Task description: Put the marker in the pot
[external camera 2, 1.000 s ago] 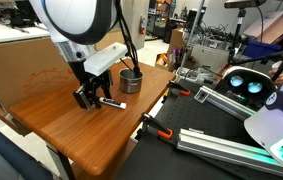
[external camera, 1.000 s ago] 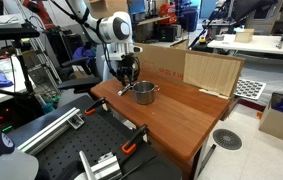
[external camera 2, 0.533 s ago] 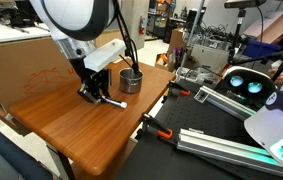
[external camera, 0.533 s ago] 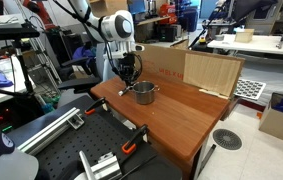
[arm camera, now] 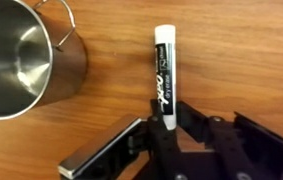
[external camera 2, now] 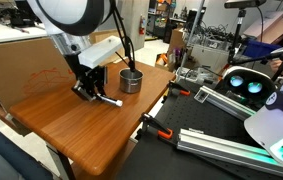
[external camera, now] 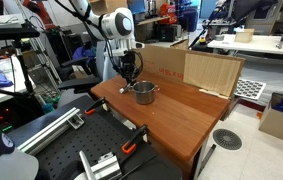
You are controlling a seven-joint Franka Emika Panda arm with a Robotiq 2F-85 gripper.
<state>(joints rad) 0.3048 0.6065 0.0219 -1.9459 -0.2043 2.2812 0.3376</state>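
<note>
The marker (arm camera: 162, 65) is a white pen with black print, lying flat on the wooden table beside the pot (arm camera: 69, 65). The pot is silver metal with a wire handle and nothing shows inside it. My gripper (arm camera: 162, 122) is down at the table with its fingers pressed against both sides of the marker's near end. In both exterior views the gripper (external camera: 127, 82) (external camera 2: 89, 93) stands beside the pot (external camera: 144, 93) (external camera 2: 130, 80). The marker's free end (external camera 2: 111, 100) sticks out from it along the tabletop.
The wooden table (external camera: 186, 118) (external camera 2: 86, 135) carries a large cardboard box (external camera: 193, 68) at its back. Orange clamps (external camera 2: 157, 128) sit on the black board beside the table. Metal rails and lab gear stand around the table.
The gripper's fingers have closed in from a wide spread onto the marker's end. The marker still lies on the table and the pot has not moved.
</note>
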